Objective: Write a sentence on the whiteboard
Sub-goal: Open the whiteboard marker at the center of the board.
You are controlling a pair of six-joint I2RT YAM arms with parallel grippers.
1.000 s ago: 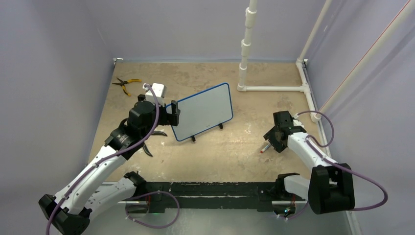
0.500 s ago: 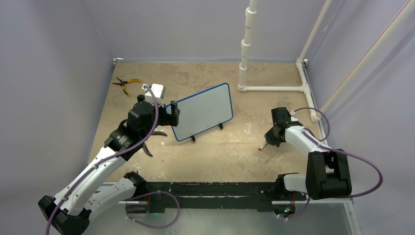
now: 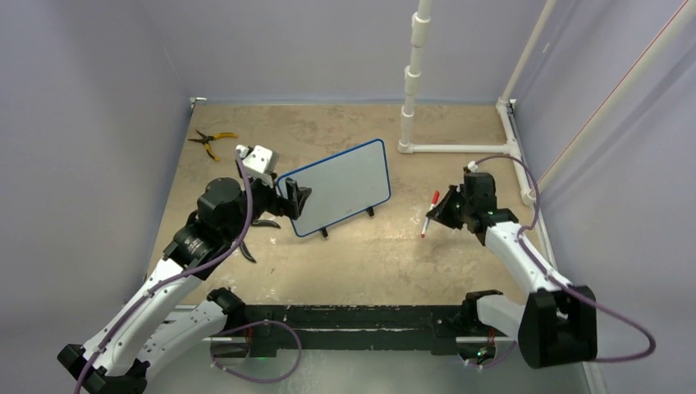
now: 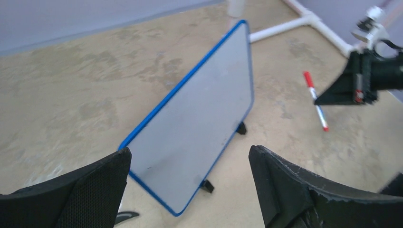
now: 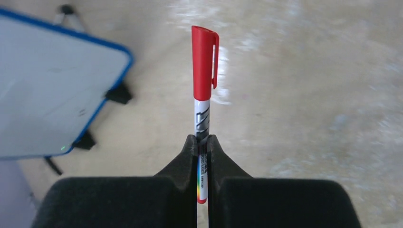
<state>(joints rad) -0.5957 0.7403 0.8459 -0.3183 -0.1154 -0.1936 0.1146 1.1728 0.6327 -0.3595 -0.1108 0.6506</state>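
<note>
Right now your left gripper (image 3: 297, 199) is spread wide, its fingers (image 4: 85, 185) far apart and closed on nothing. The whiteboard (image 3: 336, 187) stands straight ahead of that hand on its two small black feet, leaning back a little, with its left end the part closest to you. In the left wrist view the board's near corner falls in the gap between the two fingers. You cannot tell from these views whether either finger touches the blue frame. The board's face shows as a plain pale surface.

Your right gripper (image 5: 203, 142) is clamped on a marker (image 5: 203, 95). It pinches the white barrel near the tail, so most of the pen sticks out past the fingertips, and the red cap is on at the far end. From this hand the whiteboard sits ahead and off to the left, well apart from the cap, with bare table (image 3: 353, 263) between them. The board's lower right corner is its closest part to this hand.

A pair of yellow-handled pliers (image 3: 212, 141) lies beyond your left hand and to its left, well apart from it, near the far corner. A white pipe frame (image 3: 460, 148) stands beyond your right hand, along the far right edge.
</note>
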